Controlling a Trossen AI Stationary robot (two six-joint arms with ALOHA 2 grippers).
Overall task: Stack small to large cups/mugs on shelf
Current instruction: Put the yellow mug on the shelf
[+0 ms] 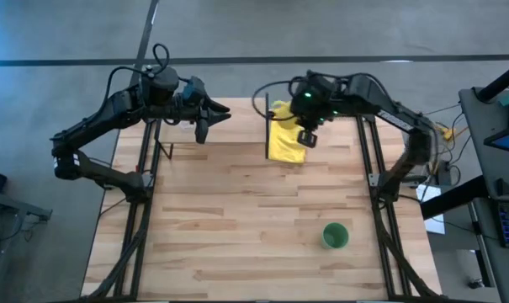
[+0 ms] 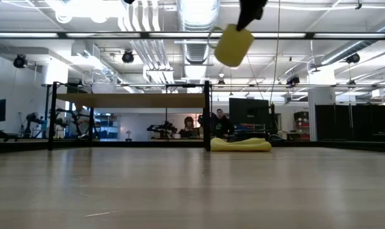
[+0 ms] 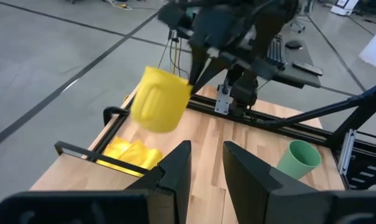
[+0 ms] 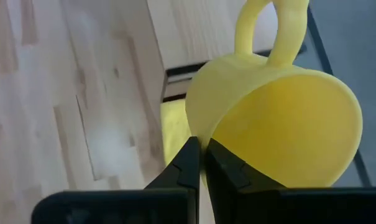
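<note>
My right gripper [image 4: 204, 163] is shut on the yellow mug [image 2: 233, 44], which it holds high in the air over the yellow cloth [image 2: 241, 145], just right of the shelf [image 2: 132, 100]. The green cup [image 1: 335, 236] stands upright on its base on the tabletop at the near right. My left gripper [image 3: 206, 165] is open and empty, in the air over the shelf's left part, pointing toward the mug. The clear glass cup stands on the shelf's left part. My right gripper pinches the mug's wall at the rim [image 4: 203, 134], one finger inside the mug and one outside, on the side opposite the handle [image 4: 268, 31]. The fingers come from above. The mug hangs tilted below them, clear of table and shelf.
The shelf's black frame post [image 1: 265, 126] stands right beside the yellow cloth [image 1: 286, 143]. Black frame rails [image 1: 368, 160] run along both sides of the table. Bare tabletop [image 1: 237, 219] lies near of the shelf. People sit in the room behind, in the low view.
</note>
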